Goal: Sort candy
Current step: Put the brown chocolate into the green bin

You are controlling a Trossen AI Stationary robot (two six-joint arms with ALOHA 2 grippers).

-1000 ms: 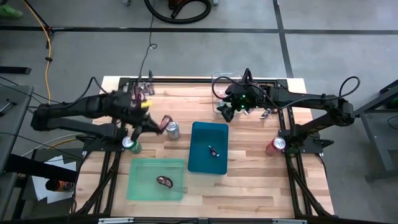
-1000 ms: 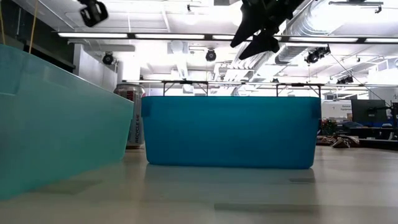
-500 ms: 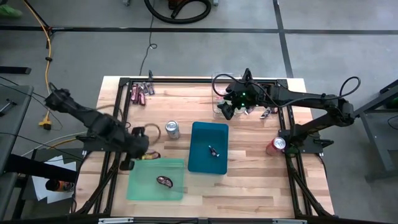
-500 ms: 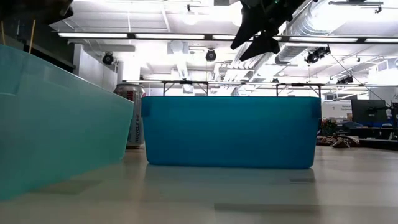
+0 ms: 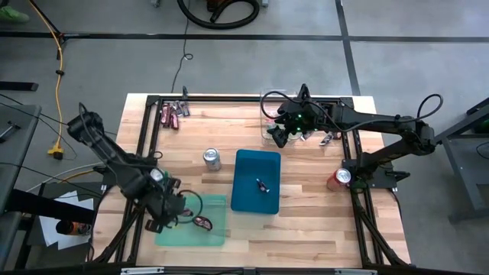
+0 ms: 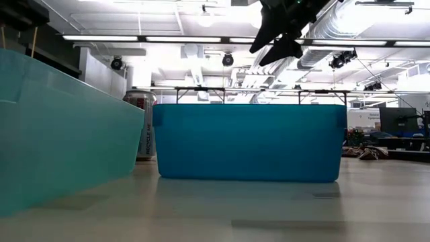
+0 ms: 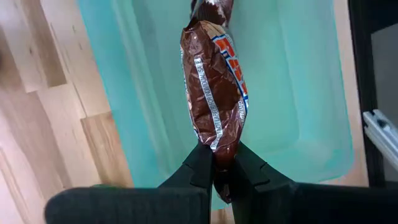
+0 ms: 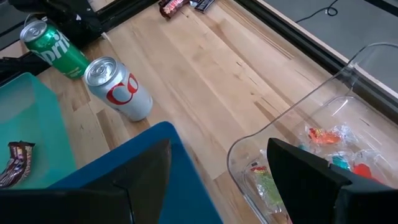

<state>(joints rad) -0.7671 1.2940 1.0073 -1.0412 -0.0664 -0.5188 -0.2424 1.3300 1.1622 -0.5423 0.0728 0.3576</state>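
My left gripper (image 5: pixel 182 212) is shut on a dark red-brown candy bar (image 7: pixel 214 87) above the light green bin (image 5: pixel 170 229). Another dark wrapped piece (image 5: pixel 202 222) lies on that bin's floor. My right gripper (image 5: pixel 280 137) is open and empty, up high over the edge of a clear container (image 8: pixel 348 81) that holds small bright red, green and blue sweets (image 8: pixel 323 143). It also shows at the top of the low view (image 6: pixel 277 33). One dark piece (image 5: pixel 262 184) lies in the blue bin (image 5: pixel 256 200). Several red-brown bars (image 5: pixel 173 114) lie at the far left. My left gripper pinches the bar's near end (image 7: pixel 219 144) between its two fingers (image 7: pixel 200 163). The fingers come from above, pointing down, and lie along the bar. The bar hangs below the fingers over the green bin, and its far end points at the bin's floor.
A silver can (image 5: pixel 212 159) stands between the bars and the blue bin. A red can (image 5: pixel 339 178) stands at the right by the arm's base. A green can (image 8: pixel 56 46) stands at the left. Bare wood lies between the cans and the far edge.
My left gripper has swung from beside the silver can toward the table's near edge with the bar still held, and now stands over the green bin. My right gripper has kept still.
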